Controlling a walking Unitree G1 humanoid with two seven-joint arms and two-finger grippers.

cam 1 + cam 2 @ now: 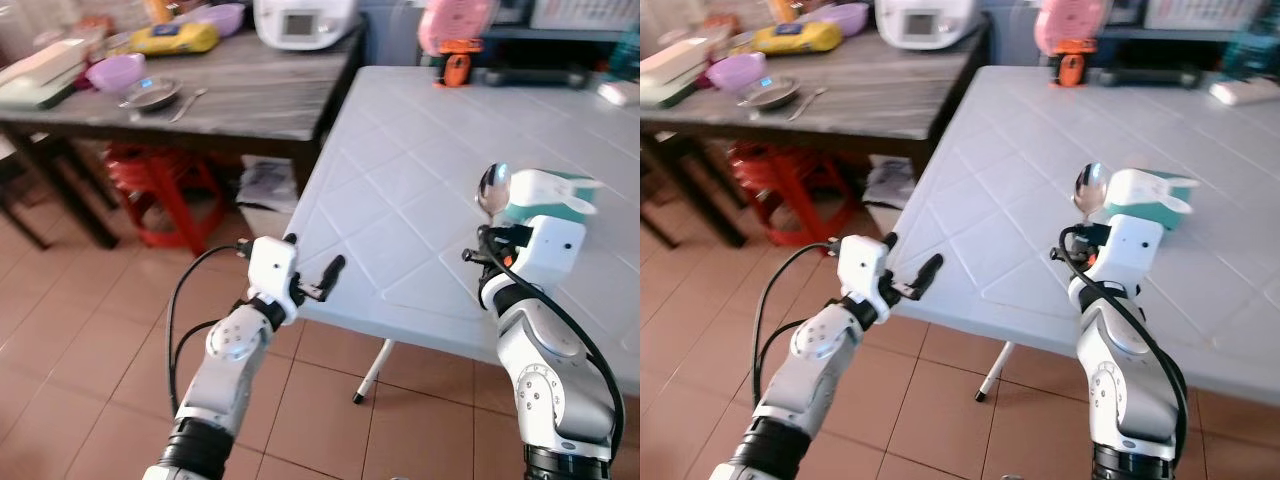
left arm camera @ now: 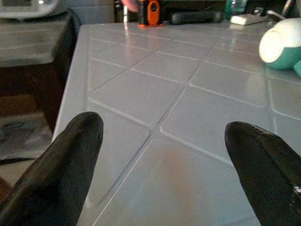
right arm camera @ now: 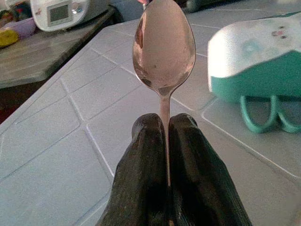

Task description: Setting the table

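The right end effector (image 1: 487, 245) is pinching a spoon (image 1: 492, 190) upright over the pale bench (image 1: 400, 180), nothing yet laid; the left end effector (image 1: 312, 275) is hanging spread.

Spoon (image 3: 163, 47): handle hidden between right gripper (image 3: 168, 127) fingers. Pink object (image 1: 455, 22), white appliance (image 1: 303, 20): cropped at top edge.

Table (image 1: 400, 200) ahead, right of centre; second table (image 1: 250, 90) behind-left of it, corners near each other. Stool (image 1: 160, 190) under the second table. On the second table: cooker (image 1: 303, 20) at the back, bowl (image 1: 115, 72) and dish (image 1: 150, 96) left. Container (image 1: 545, 190) on the near table, right side. Spoon (image 3: 163, 47) upright, just left of the container.
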